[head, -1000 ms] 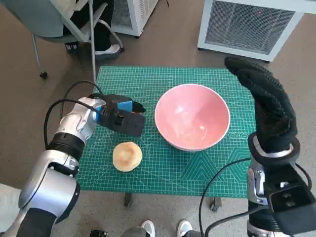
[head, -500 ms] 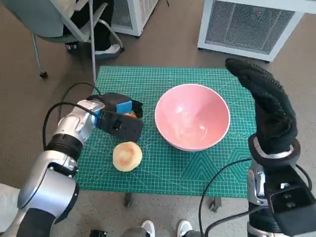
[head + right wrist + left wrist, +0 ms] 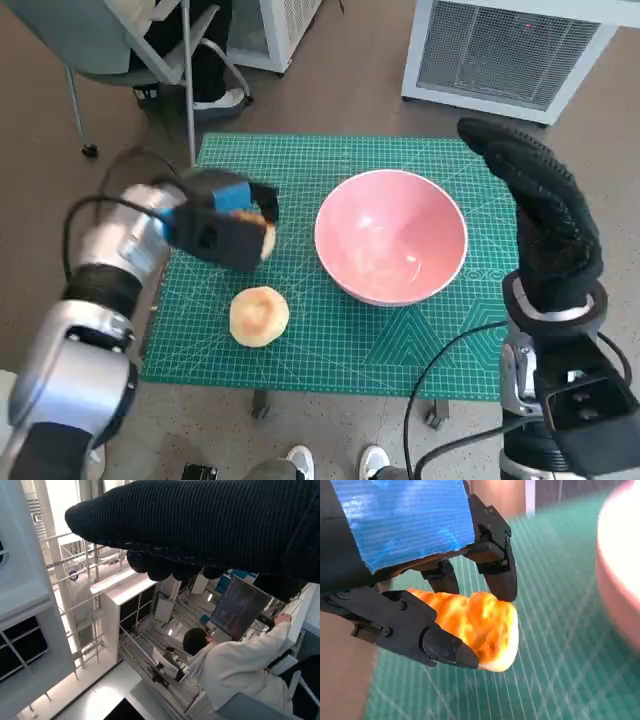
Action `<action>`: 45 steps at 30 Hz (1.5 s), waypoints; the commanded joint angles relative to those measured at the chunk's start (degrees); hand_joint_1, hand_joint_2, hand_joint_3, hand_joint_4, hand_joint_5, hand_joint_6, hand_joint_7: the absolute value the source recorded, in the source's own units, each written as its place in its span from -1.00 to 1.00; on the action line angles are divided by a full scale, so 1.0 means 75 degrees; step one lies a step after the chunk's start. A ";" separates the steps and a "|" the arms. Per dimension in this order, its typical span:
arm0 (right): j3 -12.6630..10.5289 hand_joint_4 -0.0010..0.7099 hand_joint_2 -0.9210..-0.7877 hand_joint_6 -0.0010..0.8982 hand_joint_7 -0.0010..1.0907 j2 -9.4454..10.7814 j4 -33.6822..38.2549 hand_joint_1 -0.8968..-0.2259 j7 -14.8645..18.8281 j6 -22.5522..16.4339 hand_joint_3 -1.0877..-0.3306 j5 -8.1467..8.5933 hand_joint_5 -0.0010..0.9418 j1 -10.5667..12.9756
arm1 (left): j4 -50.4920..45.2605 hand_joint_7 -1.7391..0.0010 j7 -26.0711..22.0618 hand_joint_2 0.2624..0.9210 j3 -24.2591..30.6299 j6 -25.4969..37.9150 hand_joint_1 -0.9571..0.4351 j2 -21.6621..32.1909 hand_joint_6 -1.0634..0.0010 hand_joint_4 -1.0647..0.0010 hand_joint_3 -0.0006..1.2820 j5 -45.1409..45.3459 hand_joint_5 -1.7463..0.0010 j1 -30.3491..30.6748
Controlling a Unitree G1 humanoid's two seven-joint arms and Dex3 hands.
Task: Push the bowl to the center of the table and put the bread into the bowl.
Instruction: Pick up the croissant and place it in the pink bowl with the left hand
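Left hand (image 3: 427,587) pinches a bread piece (image 3: 480,625) by its sides, left of the bowl (image 3: 390,245); it looks light, soft, crushable.

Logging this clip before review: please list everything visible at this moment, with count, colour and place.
Bowl: one, pink, on the mat, right of centre.
Held bread: one, orange-brown, in the left hand above the mat.
Round bread: one, pale tan, on the mat's near left part.
Cutting mat: one, green, covering the table.
Chair: one, grey, far left.
White units: two, beyond the table.
Person: one, white sleeve, right wrist view.
Left hand: black, blue-taped, gripping bread.
Right hand: black glove, raised at the right.
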 commanded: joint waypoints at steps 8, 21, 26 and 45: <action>-0.0036 0.14 -1.00 -0.88 0.41 0.0015 0.0101 0.37 -0.0007 -0.0005 0.42 0.0058 -0.98 0.0130 | -0.2343 -0.48 0.0327 1.00 0.0997 -0.0170 0.38 0.0183 -0.10 -0.31 -0.87 -0.0827 -0.24 -0.0210; -0.0063 0.15 -1.00 -0.87 0.40 -0.0006 0.0017 0.42 -0.0002 0.0034 0.41 0.0094 -0.98 0.0149 | -0.3933 -0.42 0.0351 1.00 0.0987 -0.0120 0.38 -0.0626 -0.17 -0.32 -0.90 -0.1061 -0.25 0.0042; -0.0074 0.15 -1.00 -0.86 0.40 -0.0009 -0.0051 0.43 0.0000 0.0042 0.41 0.0104 -0.98 0.0179 | -0.3616 -0.40 0.0269 1.00 0.0714 -0.0383 0.38 -0.1055 -0.21 -0.27 -0.89 -0.1048 -0.27 -0.0088; -0.0115 0.17 -1.00 -0.78 0.38 -0.0063 -0.0281 0.42 0.0060 0.0122 0.46 0.0260 -0.98 0.0347 | -0.1459 -0.45 0.0244 1.00 -0.0163 -0.0664 0.38 -0.2346 -0.03 -0.11 -0.77 -0.0483 -0.43 -0.0608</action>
